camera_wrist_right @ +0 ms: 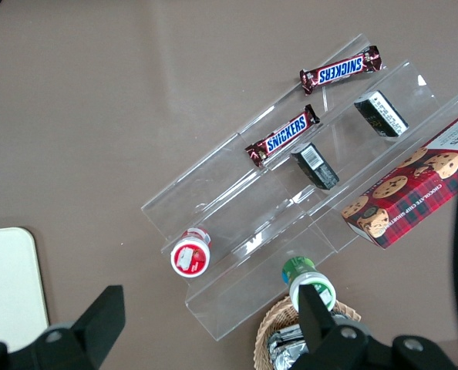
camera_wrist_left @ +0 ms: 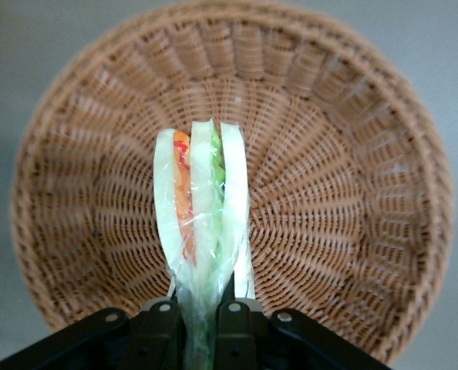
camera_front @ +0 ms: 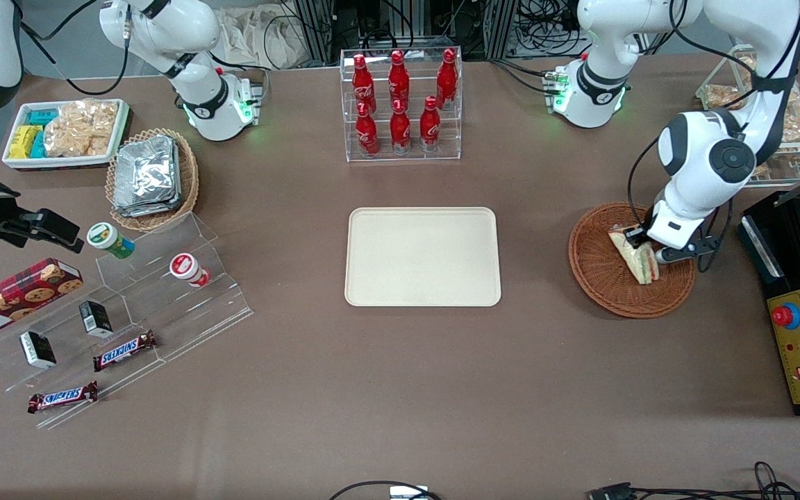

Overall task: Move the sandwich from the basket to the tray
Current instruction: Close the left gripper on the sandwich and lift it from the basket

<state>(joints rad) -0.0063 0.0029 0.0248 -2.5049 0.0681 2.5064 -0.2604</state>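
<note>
Desk (camera_front: 400, 389): brown, wide; from the front everything on it shows, while the left wrist camera shows only the basket, the sandwich and two dark fingers.
Arm: the working arm bends down from its base at the desk's edge farthest from the front camera, the wrist leaning over the basket.
Tray (camera_front: 422, 256): cream, flat, at the middle of the desk, nothing on it; one corner of it also shows in the right wrist view (camera_wrist_right: 5, 285).
Basket (camera_front: 598, 274): reddish-brown wicker, round, toward the working arm's end of the desk, well apart from the tray; its woven bottom is plain in the left wrist view (camera_wrist_left: 345, 193).
Bottle rack (camera_front: 400, 104): clear stand with red bottles, farther from the front camera than the tray.
Black box (camera_front: 799, 312): at the desk's edge just beside the basket, with a red button.
Sandwich (camera_front: 636, 258): in the basket, under the wrist; the left wrist view shows its cut edge (camera_wrist_left: 202, 208), pale bread with orange, red and green filling, in clear wrap.
Gripper (camera_front: 643, 243): above the basket; its fingers (camera_wrist_left: 161, 327) are pressed on the sandwich's narrow end from both sides.
</note>
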